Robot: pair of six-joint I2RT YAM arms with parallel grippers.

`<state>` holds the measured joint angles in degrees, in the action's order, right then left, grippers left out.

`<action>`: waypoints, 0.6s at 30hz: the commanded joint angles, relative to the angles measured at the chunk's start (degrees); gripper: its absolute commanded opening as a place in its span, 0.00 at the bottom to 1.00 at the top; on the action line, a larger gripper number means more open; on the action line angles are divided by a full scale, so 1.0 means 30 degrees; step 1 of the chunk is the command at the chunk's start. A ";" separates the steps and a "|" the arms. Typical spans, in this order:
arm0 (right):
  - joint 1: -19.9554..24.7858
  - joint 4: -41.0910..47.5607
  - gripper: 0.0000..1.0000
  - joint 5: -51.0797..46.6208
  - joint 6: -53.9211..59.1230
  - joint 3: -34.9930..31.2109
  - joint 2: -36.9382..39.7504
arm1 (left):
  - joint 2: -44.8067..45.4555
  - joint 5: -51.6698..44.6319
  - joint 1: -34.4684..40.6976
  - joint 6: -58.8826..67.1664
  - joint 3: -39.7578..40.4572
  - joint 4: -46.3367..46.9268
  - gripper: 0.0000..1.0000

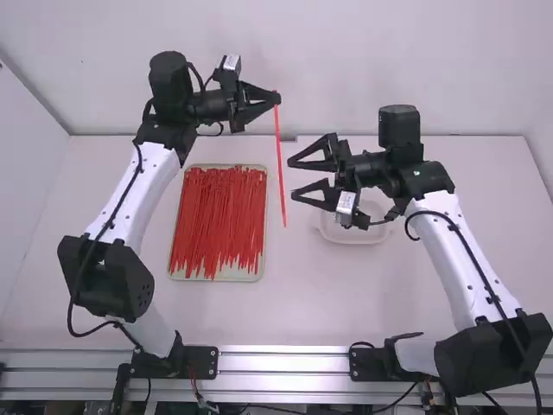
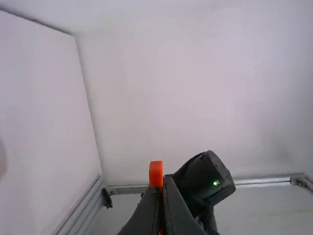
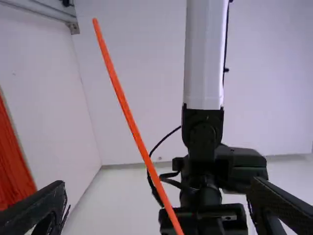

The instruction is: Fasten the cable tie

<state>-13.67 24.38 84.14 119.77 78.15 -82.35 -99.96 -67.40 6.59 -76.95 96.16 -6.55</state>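
One long thin red plastic cable tie (image 1: 280, 164) sticks out nearly level over the white table (image 1: 346, 285), one end clamped in the left gripper (image 1: 274, 98)
Left jaws pressed together on the tie's head; right gripper (image 1: 292, 179) spread wide, holding nothing, tips just beside the strap; shallow beige tray (image 1: 220, 278) of red ties nearby

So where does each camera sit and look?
High view: above, behind the arms, looking down at the table; both arms show.
Left wrist view: on the left arm, facing the wall; its shut left gripper pinches the cable tie.
Right wrist view: on the right arm, facing the left arm; the right gripper is open.
All share the cable tie.
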 commanded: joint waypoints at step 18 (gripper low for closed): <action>-0.0189 0.0007 0.35 0.1749 0.0095 0.0459 -0.0022 | 0.0160 0.1785 0.0699 0.0597 0.0532 0.1668 0.02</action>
<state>-13.67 24.23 88.09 120.09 78.15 -82.32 -99.96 -62.00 8.16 -76.55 96.18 -1.30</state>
